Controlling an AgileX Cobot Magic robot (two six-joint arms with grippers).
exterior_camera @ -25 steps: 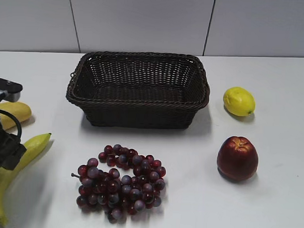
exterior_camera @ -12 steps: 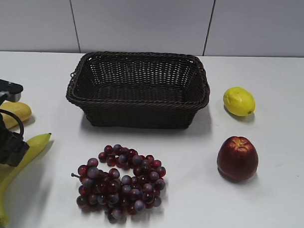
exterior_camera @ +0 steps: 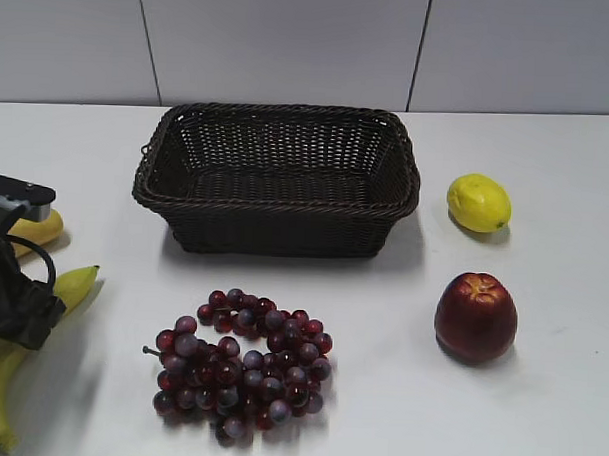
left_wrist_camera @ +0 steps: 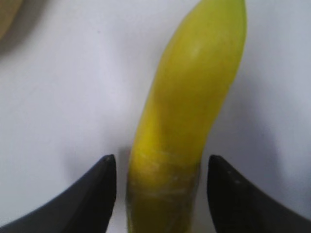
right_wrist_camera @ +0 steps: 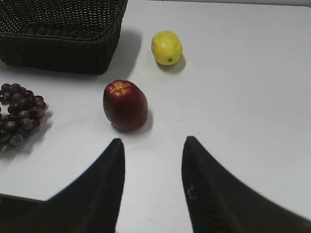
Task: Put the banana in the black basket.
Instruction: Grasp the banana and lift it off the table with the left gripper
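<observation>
The banana [exterior_camera: 74, 283] is long, curved and yellow-green. It lies on the white table at the far left, tip pointing up-right. In the left wrist view the banana [left_wrist_camera: 189, 121] runs between my two open fingers, with a gap on each side. My left gripper [left_wrist_camera: 162, 162] is open and straddles it low over the table; in the exterior view it [exterior_camera: 17, 308] covers the banana's middle. The black basket [exterior_camera: 276, 177] stands empty at the back centre; its corner shows in the right wrist view [right_wrist_camera: 63, 29]. My right gripper [right_wrist_camera: 153, 145] is open and empty above bare table.
A plump yellow-tan fruit [exterior_camera: 39, 229] lies behind the left gripper. A bunch of dark red grapes [exterior_camera: 242, 361] lies in front of the basket. A red apple [exterior_camera: 476, 316] and a lemon [exterior_camera: 478, 202] lie to the right.
My left gripper has moved slightly right and down over the banana. The banana's tip has shifted a little. The right side has not changed.
</observation>
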